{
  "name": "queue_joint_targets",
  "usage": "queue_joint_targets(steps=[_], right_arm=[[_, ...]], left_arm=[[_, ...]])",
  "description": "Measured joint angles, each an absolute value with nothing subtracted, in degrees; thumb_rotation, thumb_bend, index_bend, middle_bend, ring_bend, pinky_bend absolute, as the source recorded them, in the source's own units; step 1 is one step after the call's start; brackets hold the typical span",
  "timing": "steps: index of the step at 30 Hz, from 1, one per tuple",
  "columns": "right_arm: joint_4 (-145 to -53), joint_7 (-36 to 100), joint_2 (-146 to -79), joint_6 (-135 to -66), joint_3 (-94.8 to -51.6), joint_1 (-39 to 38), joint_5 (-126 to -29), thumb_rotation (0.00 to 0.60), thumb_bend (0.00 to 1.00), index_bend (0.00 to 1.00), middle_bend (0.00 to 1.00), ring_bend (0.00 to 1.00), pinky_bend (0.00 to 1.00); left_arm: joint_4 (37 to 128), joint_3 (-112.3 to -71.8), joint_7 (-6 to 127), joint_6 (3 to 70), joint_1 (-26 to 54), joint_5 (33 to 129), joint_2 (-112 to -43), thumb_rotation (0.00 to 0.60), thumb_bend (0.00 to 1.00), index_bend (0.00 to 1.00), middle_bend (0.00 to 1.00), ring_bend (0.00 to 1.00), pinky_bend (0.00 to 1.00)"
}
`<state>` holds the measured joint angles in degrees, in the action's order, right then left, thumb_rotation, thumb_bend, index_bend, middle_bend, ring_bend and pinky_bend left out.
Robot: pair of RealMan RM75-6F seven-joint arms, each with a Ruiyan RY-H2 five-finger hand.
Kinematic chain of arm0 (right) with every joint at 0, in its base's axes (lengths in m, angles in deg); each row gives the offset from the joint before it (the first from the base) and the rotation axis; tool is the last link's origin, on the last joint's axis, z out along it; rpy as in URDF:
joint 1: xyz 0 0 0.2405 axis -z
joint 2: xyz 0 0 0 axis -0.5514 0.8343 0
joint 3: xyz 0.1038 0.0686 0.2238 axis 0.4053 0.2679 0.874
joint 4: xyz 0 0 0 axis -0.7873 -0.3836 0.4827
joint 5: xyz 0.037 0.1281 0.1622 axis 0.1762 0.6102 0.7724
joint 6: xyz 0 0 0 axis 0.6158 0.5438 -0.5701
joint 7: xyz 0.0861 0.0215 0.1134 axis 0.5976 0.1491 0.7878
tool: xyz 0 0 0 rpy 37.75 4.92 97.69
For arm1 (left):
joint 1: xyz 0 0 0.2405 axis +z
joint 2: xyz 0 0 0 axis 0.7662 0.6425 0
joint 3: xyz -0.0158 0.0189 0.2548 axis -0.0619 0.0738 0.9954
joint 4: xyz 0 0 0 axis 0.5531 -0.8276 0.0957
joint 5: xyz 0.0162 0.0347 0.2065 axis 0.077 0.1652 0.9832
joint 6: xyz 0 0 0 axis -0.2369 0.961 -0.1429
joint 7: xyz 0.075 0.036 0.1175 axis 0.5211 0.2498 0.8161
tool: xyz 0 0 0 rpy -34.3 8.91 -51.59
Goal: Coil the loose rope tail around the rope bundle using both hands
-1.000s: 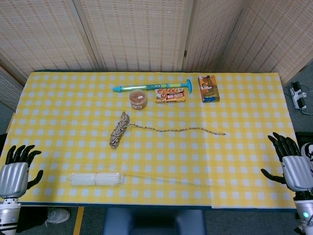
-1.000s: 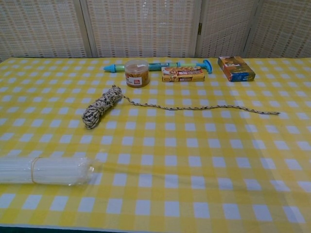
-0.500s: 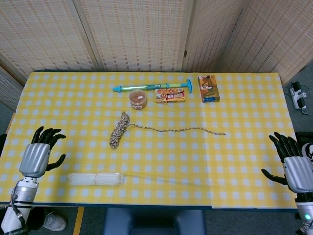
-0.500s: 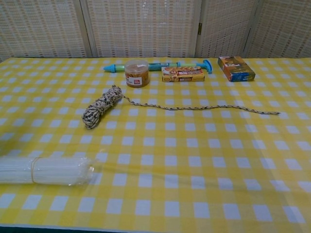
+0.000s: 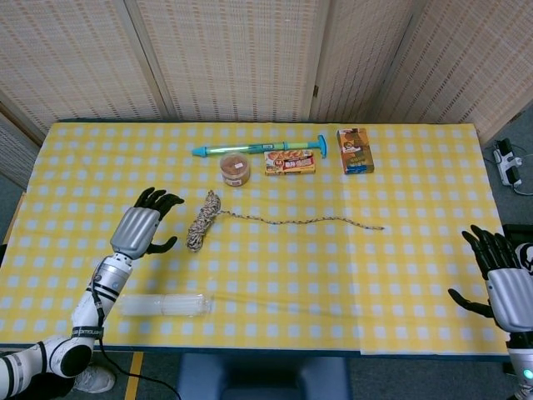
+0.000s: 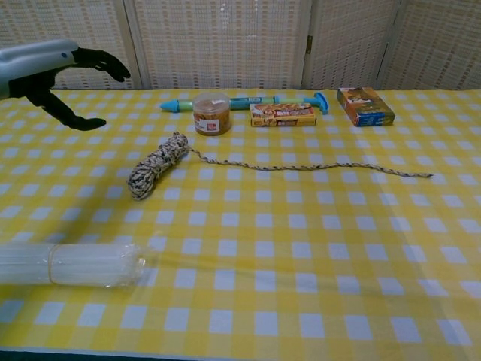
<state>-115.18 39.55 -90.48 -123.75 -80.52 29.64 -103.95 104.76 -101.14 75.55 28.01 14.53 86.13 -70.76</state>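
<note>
Rope bundle (image 5: 201,222) lies mid-worktop (image 5: 275,283), loose tail (image 5: 304,222) trailing off twd the robot's right. Left hand (image 5: 140,231) hovers just beside bundle, fingers spread, holding nothing. Right hand (image 5: 503,280) at worktop edge, well apart, fingers spread too.

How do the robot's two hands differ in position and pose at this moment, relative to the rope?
The left hand hovers over the yellow checked tablecloth, just left of the speckled rope bundle; the right hand sits at the table's near right edge, far from the loose rope tail. The left hand shows in both views; the right shows only in the head view. Both are open, fingers spread, holding nothing.
</note>
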Motion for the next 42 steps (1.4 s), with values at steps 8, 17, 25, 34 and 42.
queue_joint_targets(steps=[8, 17, 25, 34, 42], right_arm=[[-115.07, 39.91, -90.29, -124.22, -80.65, 30.30, -103.47, 0.600, 0.20, 0.05, 0.05, 0.04, 0.00], [-114.84, 40.22, -90.20, -124.22, -80.60, 30.47, -103.27, 0.600, 0.20, 0.05, 0.05, 0.04, 0.00], [-114.63, 40.44, -90.26, -123.90, -80.43, 30.37, -103.04, 0.600, 0.20, 0.05, 0.05, 0.04, 0.00], [-114.19, 40.27, -90.49, -123.53, -80.23, 30.22, -102.68, 0.600, 0.20, 0.05, 0.05, 0.04, 0.00], [-114.40, 40.20, -90.38, -123.21, -80.16, 29.95, -102.80, 0.600, 0.20, 0.05, 0.05, 0.05, 0.00]], left_arm=[[95.43, -101.28, 86.06, 24.31, 5.92, 73.22, -81.92, 0.600, 0.29, 0.18, 0.17, 0.08, 0.04], [83.49, -101.27, 91.60, 25.20, 0.87, 63.61, -91.76, 0.600, 0.29, 0.17, 0.17, 0.08, 0.05], [77.62, -101.47, 93.65, 25.40, -1.21, 57.79, -96.74, 0.600, 0.29, 0.17, 0.17, 0.09, 0.08], [70.78, -102.22, 96.21, 27.77, -1.25, 53.94, -98.50, 0.600, 0.29, 0.26, 0.20, 0.18, 0.21], [70.18, -102.41, 93.99, 26.98, -0.14, 54.82, -98.24, 0.600, 0.29, 0.37, 0.32, 0.30, 0.30]])
